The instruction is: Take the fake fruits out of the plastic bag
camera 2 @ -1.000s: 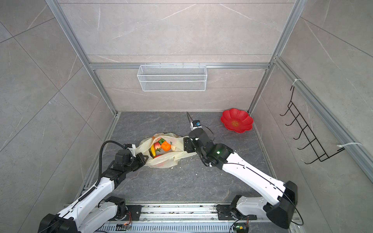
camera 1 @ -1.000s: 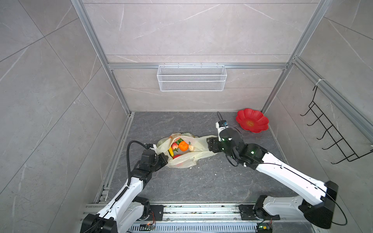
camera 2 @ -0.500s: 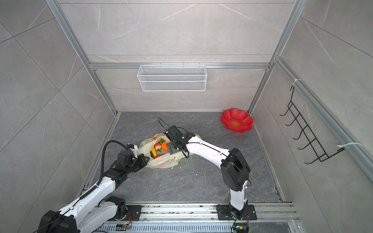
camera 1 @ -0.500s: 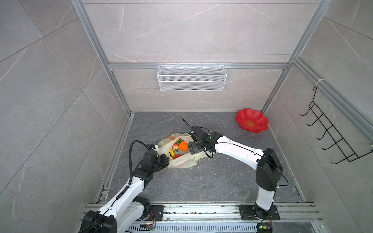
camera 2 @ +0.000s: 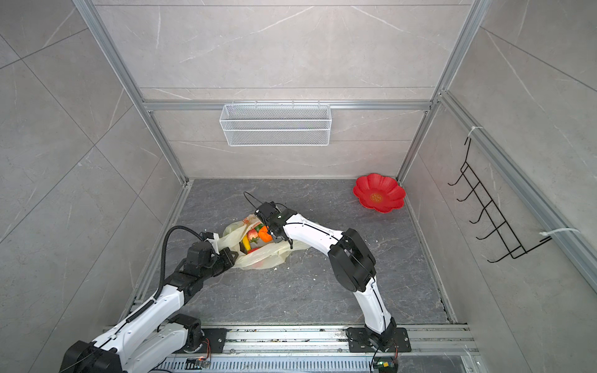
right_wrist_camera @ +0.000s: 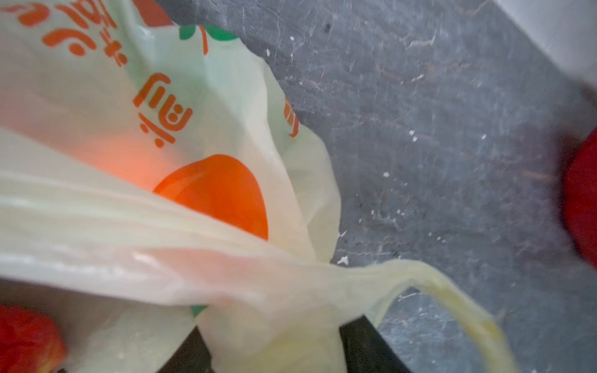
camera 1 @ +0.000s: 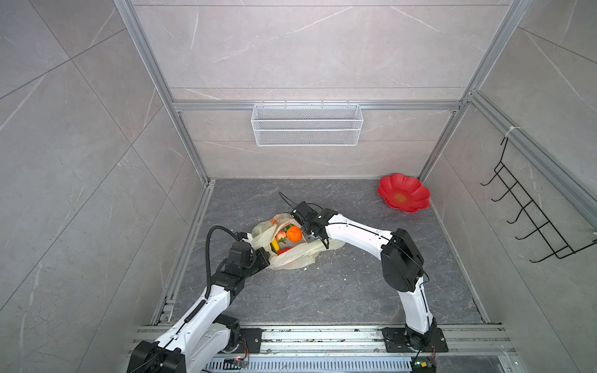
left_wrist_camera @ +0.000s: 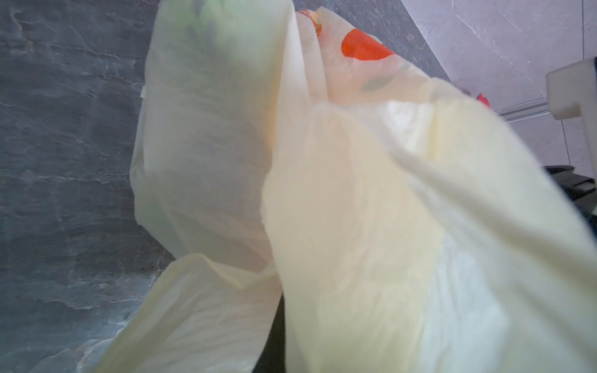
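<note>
The plastic bag (camera 1: 290, 255) (camera 2: 261, 256) lies on the grey floor, pale yellow, with its mouth held open. Inside it in both top views are fake fruits: an orange (camera 1: 294, 233) (camera 2: 266, 234), a yellow banana (camera 1: 275, 247) (camera 2: 246, 243) and red ones (camera 1: 282, 234). My left gripper (camera 1: 263, 256) (camera 2: 233, 255) is shut on the bag's near-left rim; the plastic (left_wrist_camera: 355, 193) fills the left wrist view. My right gripper (camera 1: 307, 234) (right_wrist_camera: 274, 348) stands at the far-right rim beside the orange, its dark fingers (right_wrist_camera: 361, 345) open around bunched plastic. A red fruit (right_wrist_camera: 26, 339) shows inside.
A red flower-shaped plate (camera 1: 403, 197) (camera 2: 378, 193) sits in the far right corner. A white wire basket (camera 1: 307, 124) hangs on the back wall, and a black hook rack (camera 1: 529, 219) on the right wall. Aluminium rails edge the floor.
My right gripper has moved left from beside the bag onto its rim next to the orange, and its jaws are open around the plastic. The left gripper holds as before.
</note>
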{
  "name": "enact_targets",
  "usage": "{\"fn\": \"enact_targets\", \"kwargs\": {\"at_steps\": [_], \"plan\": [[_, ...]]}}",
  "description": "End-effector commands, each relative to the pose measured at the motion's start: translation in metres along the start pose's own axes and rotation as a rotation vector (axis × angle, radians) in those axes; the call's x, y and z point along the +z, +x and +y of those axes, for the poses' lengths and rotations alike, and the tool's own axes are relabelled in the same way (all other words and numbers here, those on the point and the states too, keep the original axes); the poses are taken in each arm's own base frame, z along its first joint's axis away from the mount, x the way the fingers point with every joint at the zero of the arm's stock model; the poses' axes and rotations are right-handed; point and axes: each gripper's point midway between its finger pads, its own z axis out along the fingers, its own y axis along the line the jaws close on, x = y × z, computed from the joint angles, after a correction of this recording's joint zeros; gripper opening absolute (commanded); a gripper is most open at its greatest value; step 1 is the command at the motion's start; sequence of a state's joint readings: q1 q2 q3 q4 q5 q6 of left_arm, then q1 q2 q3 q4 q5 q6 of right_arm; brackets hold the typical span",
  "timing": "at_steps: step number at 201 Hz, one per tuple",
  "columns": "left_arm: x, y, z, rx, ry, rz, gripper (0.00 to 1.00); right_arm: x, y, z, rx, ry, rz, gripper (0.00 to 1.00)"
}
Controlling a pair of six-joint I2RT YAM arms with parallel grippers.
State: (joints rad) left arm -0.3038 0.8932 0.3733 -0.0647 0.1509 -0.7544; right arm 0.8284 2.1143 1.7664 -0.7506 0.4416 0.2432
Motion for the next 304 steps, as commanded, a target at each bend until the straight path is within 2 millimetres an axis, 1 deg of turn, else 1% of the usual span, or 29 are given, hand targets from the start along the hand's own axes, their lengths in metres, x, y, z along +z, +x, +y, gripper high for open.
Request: {"fn": "enact_targets", "kwargs": {"at_steps": [1, 19, 27, 33, 42, 55, 66, 78, 86, 93, 105, 112, 125, 131, 141, 152, 154, 175, 183, 192, 212, 229, 239, 248, 262, 272, 278, 296, 304], "plan": [[-0.008, -0.003, 0.007, 0.031, -0.031, -0.044, 0.00, -0.006, -0.029, -0.026, 0.080, -0.013, -0.063, 0.30], [-0.015, -0.009, 0.012, 0.025, -0.055, -0.095, 0.00, -0.012, -0.047, -0.033, 0.162, -0.126, -0.101, 0.12], [-0.020, -0.012, 0.016, 0.016, -0.074, -0.120, 0.00, -0.018, -0.056, -0.031, 0.186, -0.214, -0.126, 0.05], [-0.023, -0.013, 0.019, 0.009, -0.087, -0.136, 0.00, -0.026, -0.064, -0.030, 0.203, -0.282, -0.156, 0.02], [-0.028, -0.017, 0.022, 0.001, -0.101, -0.167, 0.00, -0.038, -0.075, -0.029, 0.228, -0.365, -0.204, 0.00], [-0.036, -0.022, 0.028, -0.015, -0.119, -0.213, 0.00, -0.053, -0.086, -0.036, 0.277, -0.444, -0.258, 0.00], [-0.042, -0.024, 0.037, -0.032, -0.147, -0.248, 0.00, -0.063, -0.091, -0.047, 0.335, -0.497, -0.294, 0.00], [-0.046, -0.023, 0.051, -0.066, -0.197, -0.267, 0.00, -0.063, -0.088, -0.063, 0.409, -0.526, -0.304, 0.00], [-0.046, -0.020, 0.061, -0.088, -0.228, -0.261, 0.00, -0.059, -0.084, -0.074, 0.457, -0.530, -0.300, 0.00], [-0.042, -0.016, 0.064, -0.094, -0.228, -0.236, 0.00, -0.055, -0.079, -0.081, 0.488, -0.526, -0.292, 0.00], [-0.032, -0.009, 0.063, -0.085, -0.210, -0.166, 0.00, -0.045, -0.070, -0.081, 0.506, -0.525, -0.268, 0.00], [-0.025, -0.005, 0.059, -0.074, -0.195, -0.119, 0.00, -0.040, -0.065, -0.079, 0.504, -0.526, -0.253, 0.00], [-0.014, 0.002, 0.051, -0.049, -0.173, -0.027, 0.00, -0.032, -0.057, -0.069, 0.496, -0.559, -0.221, 0.00], [-0.012, 0.002, 0.047, -0.038, -0.172, 0.005, 0.00, -0.029, -0.054, -0.065, 0.497, -0.576, -0.216, 0.00], [-0.010, -0.002, 0.040, -0.011, -0.160, 0.030, 0.05, -0.026, -0.051, -0.062, 0.505, -0.589, -0.213, 0.00], [-0.012, -0.009, 0.028, 0.015, -0.132, 0.027, 0.15, -0.026, -0.050, -0.061, 0.509, -0.593, -0.214, 0.00], [-0.013, -0.011, 0.026, 0.021, -0.130, 0.024, 0.15, -0.026, -0.050, -0.061, 0.508, -0.593, -0.214, 0.00], [-0.033, -0.029, 0.014, 0.083, -0.181, -0.033, 0.40, -0.027, -0.049, -0.062, 0.493, -0.579, -0.221, 0.00], [-0.043, -0.035, 0.011, 0.107, -0.213, -0.047, 0.46, -0.028, -0.049, -0.062, 0.482, -0.572, -0.222, 0.00], [-0.052, -0.040, 0.006, 0.132, -0.242, -0.062, 0.52, -0.028, -0.048, -0.062, 0.470, -0.562, -0.220, 0.00], [-0.072, -0.044, 0.000, 0.169, -0.320, -0.070, 0.59, -0.028, -0.047, -0.065, 0.460, -0.540, -0.216, 0.00], [-0.089, -0.047, 0.001, 0.175, -0.396, -0.091, 0.63, -0.026, -0.046, -0.072, 0.457, -0.501, -0.218, 0.00], [-0.095, -0.050, -0.004, 0.178, -0.386, -0.104, 0.63, -0.026, -0.046, -0.074, 0.460, -0.484, -0.217, 0.00], [-0.098, -0.052, -0.012, 0.187, -0.353, -0.110, 0.63, -0.026, -0.047, -0.076, 0.459, -0.476, -0.216, 0.00], [-0.095, -0.053, -0.041, 0.266, -0.243, -0.085, 0.63, -0.028, -0.049, -0.076, 0.462, -0.478, -0.218, 0.00], [-0.089, -0.052, -0.059, 0.336, -0.210, -0.046, 0.63, -0.029, -0.051, -0.076, 0.464, -0.480, -0.222, 0.00], [-0.084, -0.048, -0.069, 0.394, -0.200, -0.014, 0.63, -0.028, -0.050, -0.076, 0.465, -0.483, -0.220, 0.00], [-0.065, -0.039, -0.089, 0.563, -0.254, 0.062, 0.64, -0.031, -0.051, -0.075, 0.467, -0.491, -0.224, 0.00], [-0.053, -0.036, -0.088, 0.618, -0.302, 0.106, 0.64, -0.032, -0.051, -0.075, 0.469, -0.493, -0.228, 0.00]]}}
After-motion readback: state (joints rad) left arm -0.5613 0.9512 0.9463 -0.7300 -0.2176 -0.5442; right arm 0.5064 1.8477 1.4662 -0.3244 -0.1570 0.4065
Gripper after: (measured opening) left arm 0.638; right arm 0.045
